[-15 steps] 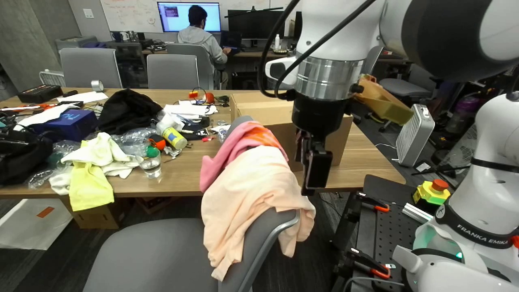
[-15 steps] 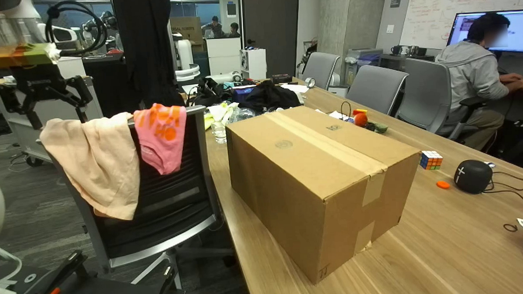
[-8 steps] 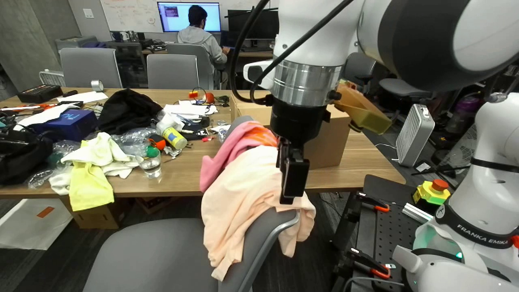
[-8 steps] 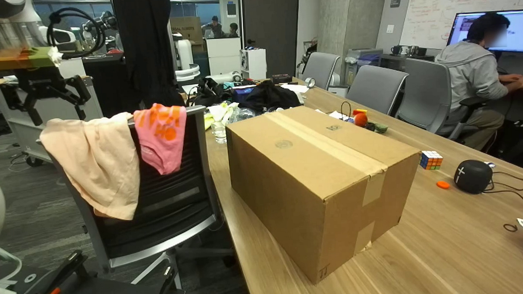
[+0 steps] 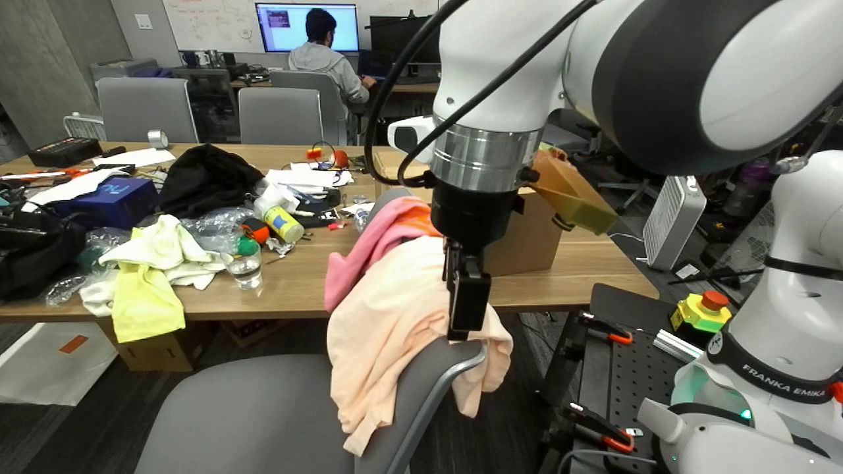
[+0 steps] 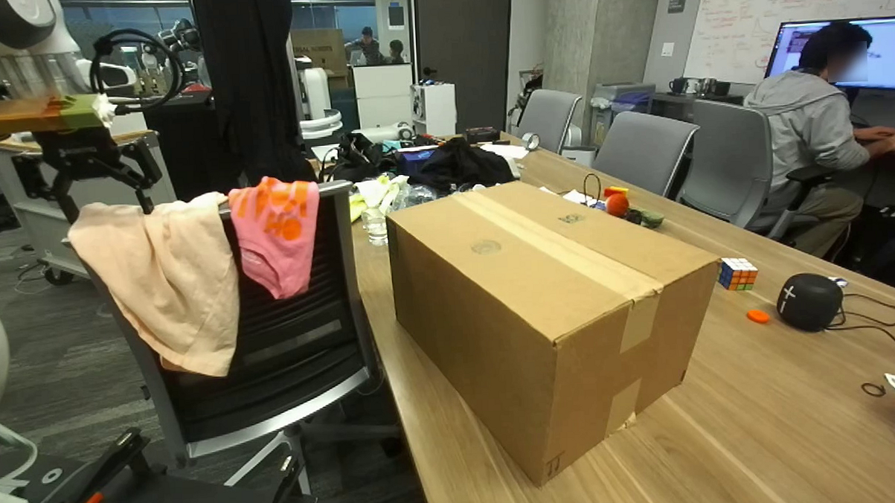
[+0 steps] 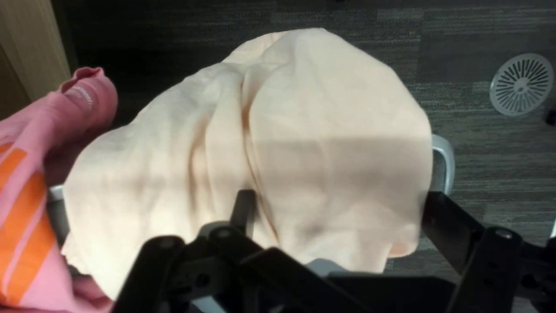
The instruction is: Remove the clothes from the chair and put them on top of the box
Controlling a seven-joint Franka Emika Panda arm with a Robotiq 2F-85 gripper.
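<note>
The peach garment (image 6: 169,283) is draped over the backrest of the chair (image 6: 294,339), and the pink garment (image 6: 279,235) is hung just to its right in an exterior view. The gripper (image 7: 339,201) is spread wide over the peach cloth, with nothing grasped; whether the fabric is touched cannot be told. A grasp seems the step in hand. Some lowering is probably needed, so that a thick fold is gathered when the fingers (image 7: 244,208) are drawn together along the top edge. The hard frame beneath should not be pressed, and the metal corner (image 7: 449,161) at right in the wrist view should be avoided. The cloth is best raised straight up until both hanging sides are clear, then carried to the box (image 6: 544,255) on the table (image 6: 759,427).
</note>
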